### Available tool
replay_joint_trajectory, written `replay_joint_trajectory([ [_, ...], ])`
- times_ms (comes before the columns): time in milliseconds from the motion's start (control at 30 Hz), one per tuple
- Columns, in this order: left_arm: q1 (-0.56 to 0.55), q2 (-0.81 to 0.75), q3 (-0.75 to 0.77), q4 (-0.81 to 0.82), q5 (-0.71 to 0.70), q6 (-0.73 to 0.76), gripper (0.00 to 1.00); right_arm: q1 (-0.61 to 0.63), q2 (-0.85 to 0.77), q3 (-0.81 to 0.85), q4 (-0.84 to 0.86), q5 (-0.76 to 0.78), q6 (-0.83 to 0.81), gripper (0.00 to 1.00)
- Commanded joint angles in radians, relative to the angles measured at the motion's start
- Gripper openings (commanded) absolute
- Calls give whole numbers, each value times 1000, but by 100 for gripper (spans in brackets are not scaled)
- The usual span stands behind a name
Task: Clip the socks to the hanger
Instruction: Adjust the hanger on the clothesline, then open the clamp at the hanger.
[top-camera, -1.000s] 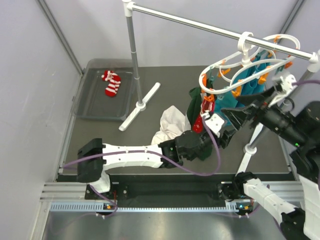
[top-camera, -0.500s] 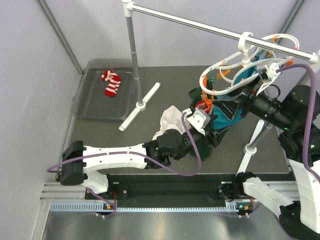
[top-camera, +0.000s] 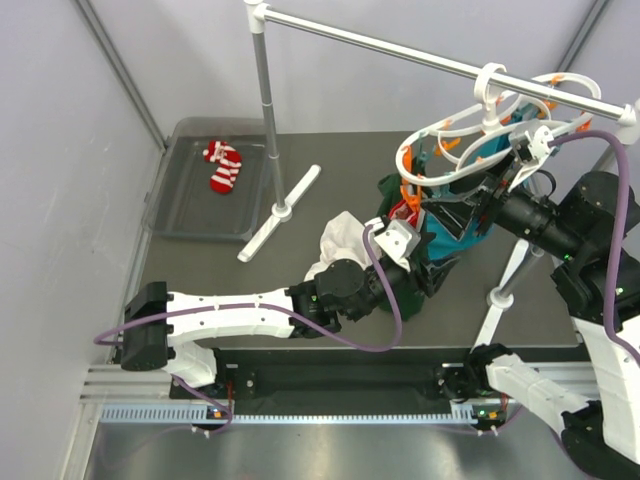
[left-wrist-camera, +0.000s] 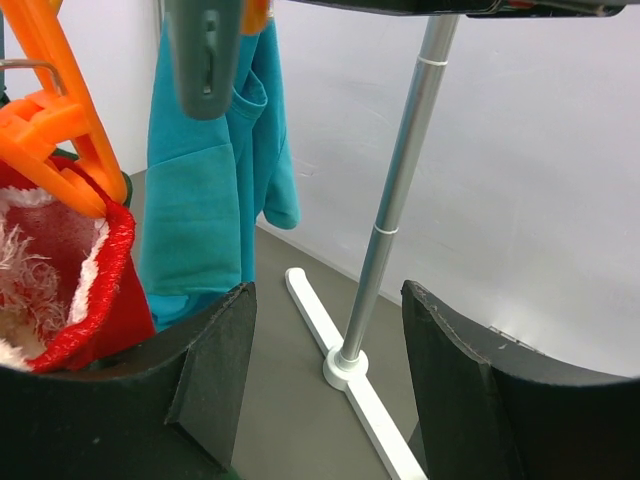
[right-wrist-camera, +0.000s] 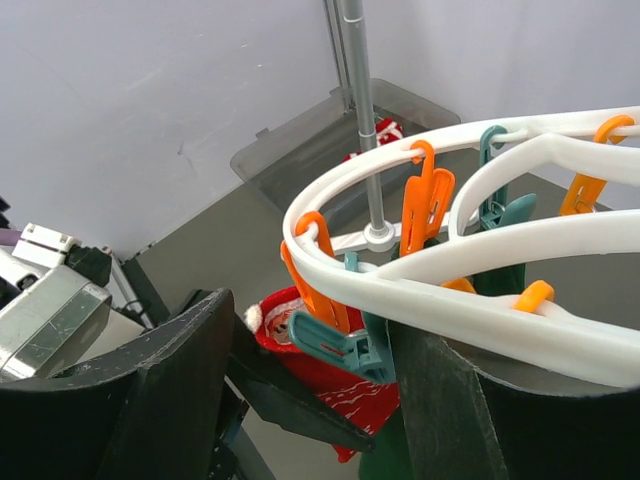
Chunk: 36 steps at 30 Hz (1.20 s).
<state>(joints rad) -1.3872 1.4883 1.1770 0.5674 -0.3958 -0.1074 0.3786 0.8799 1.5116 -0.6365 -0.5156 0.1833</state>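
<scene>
The white oval hanger (top-camera: 455, 135) hangs by its hook from the rail, with orange clips and some teal ones. A red sock with white marks (right-wrist-camera: 340, 375) hangs from an orange clip (right-wrist-camera: 310, 275) at the ring's left end, and shows at the left of the left wrist view (left-wrist-camera: 75, 290). The striped sock (top-camera: 224, 166) lies in the grey tray. My left gripper (left-wrist-camera: 325, 300) is open and empty just right of the hung sock. My right gripper (right-wrist-camera: 320, 320) is open, with its fingers either side of that clip and the sock.
A grey tray (top-camera: 180, 205) sits at the back left. The white rail's stand has one foot (top-camera: 280, 212) mid-table and one pole (left-wrist-camera: 395, 200) at the right. A teal cloth (left-wrist-camera: 205, 170) and a dark green cloth (top-camera: 392, 190) hang from the hanger. A white cloth (top-camera: 338, 245) lies below.
My left arm moved only a little and its wrist is still by the red sock, which stays on the clip. My right gripper moved left under the hanger ring. Little moved in the last half second.
</scene>
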Motion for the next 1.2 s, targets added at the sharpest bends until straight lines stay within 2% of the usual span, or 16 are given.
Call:
replay_joint_trajectory([
  [0,4,-34,1,25,12,-15,65,17,-2,1,26,15,-21,62],
  [167,4,-42,3,20,17,-20,65,23,-4,-8,9,58,-34,56],
  [367,4,-45,6,11,14,-25,65,26,-6,-11,11,63,-30,54],
  [667,4,-63,-2,0,31,-48,65,28,-6,-7,8,78,-24,42],
  [767,4,-75,-7,-3,40,-60,65,28,-4,-5,0,83,-22,23],
  [800,4,-82,-10,-4,41,-63,65,28,-5,-8,-2,88,-19,8],
  [833,4,-86,-13,-8,46,-67,65,28,-7,-7,-5,86,-18,0],
  [1000,4,-117,-16,-31,83,-110,65,29,-16,-22,-2,107,-12,0],
  [1167,4,-155,-27,-47,187,-173,65,29,-22,-30,-5,120,-13,0],
])
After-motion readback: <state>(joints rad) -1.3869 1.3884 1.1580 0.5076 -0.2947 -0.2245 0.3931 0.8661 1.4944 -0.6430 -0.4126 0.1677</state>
